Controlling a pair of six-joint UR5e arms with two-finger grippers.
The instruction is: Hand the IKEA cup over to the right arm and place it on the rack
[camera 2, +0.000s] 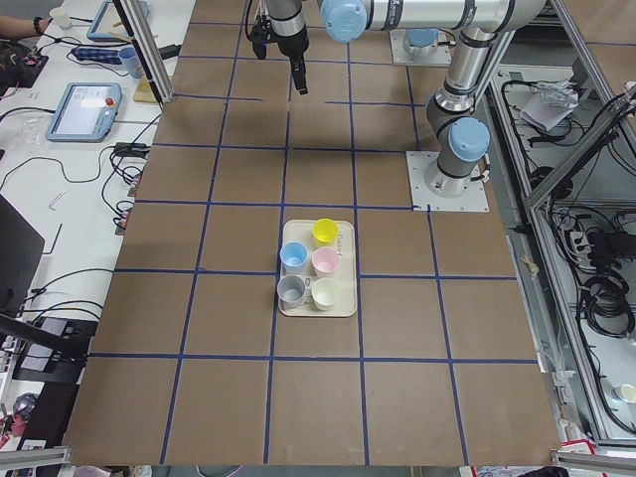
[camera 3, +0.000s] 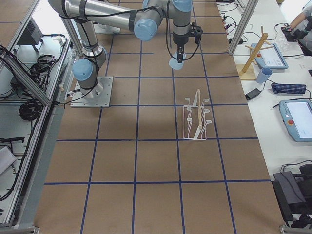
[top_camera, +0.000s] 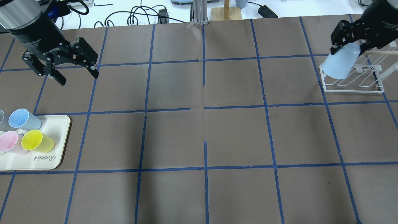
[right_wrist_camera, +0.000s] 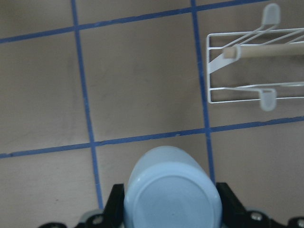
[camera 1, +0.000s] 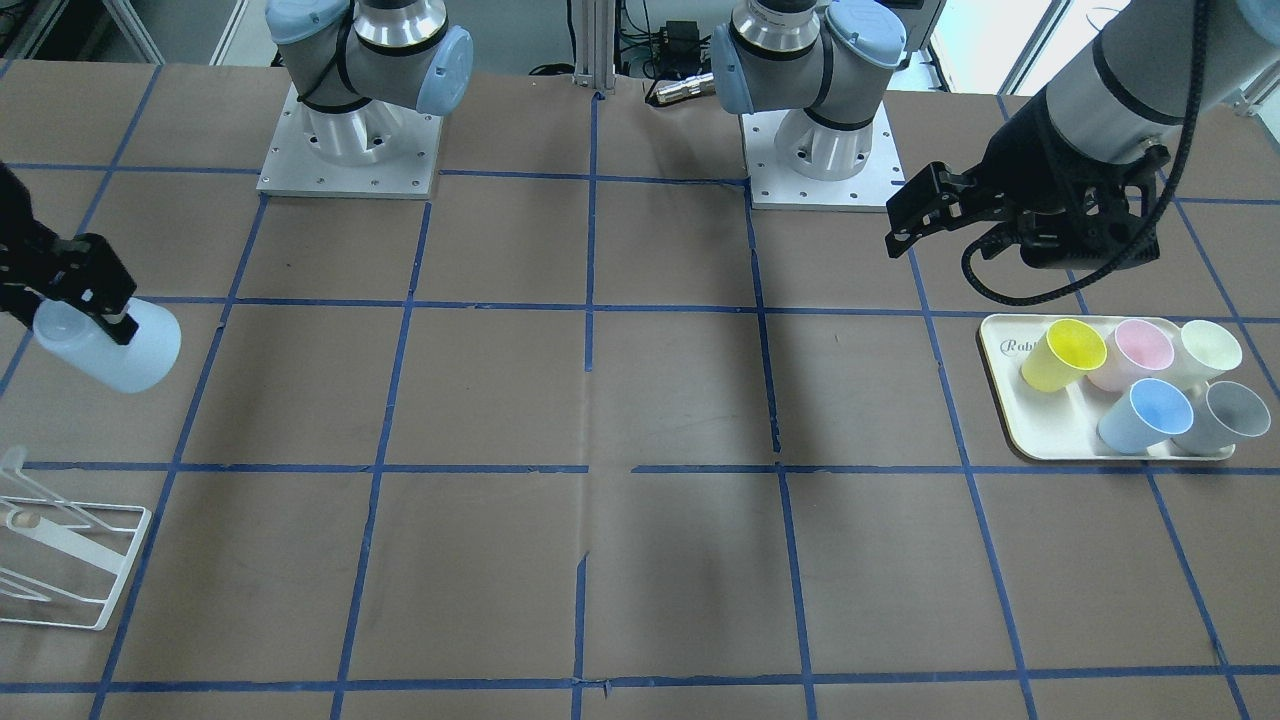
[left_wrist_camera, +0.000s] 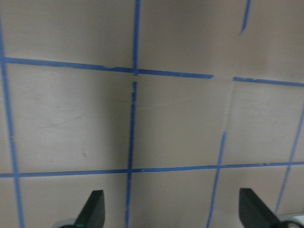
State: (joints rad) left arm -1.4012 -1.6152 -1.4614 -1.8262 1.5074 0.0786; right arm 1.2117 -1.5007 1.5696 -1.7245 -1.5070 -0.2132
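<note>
My right gripper [top_camera: 348, 46] is shut on the pale light-blue IKEA cup [top_camera: 339, 64] and holds it in the air, base forward, beside the white wire rack [top_camera: 354, 84]. In the front-facing view the cup [camera 1: 110, 345] hangs above and behind the rack [camera 1: 60, 555]. The right wrist view shows the cup's base [right_wrist_camera: 172, 194] between the fingers and the rack [right_wrist_camera: 251, 71] with its wooden bar ahead at upper right. My left gripper [top_camera: 76, 76] is open and empty, above the table behind the tray. A second light-blue cup [top_camera: 24, 119] lies on the tray.
A cream tray [top_camera: 53, 149] at the near left holds the yellow cup [top_camera: 38, 140], a pink cup [top_camera: 11, 142], a grey cup [camera 1: 1225, 418] and a whitish cup [camera 1: 1205, 352]. Both arm bases [camera 1: 350, 140] stand at the robot's side of the table.
</note>
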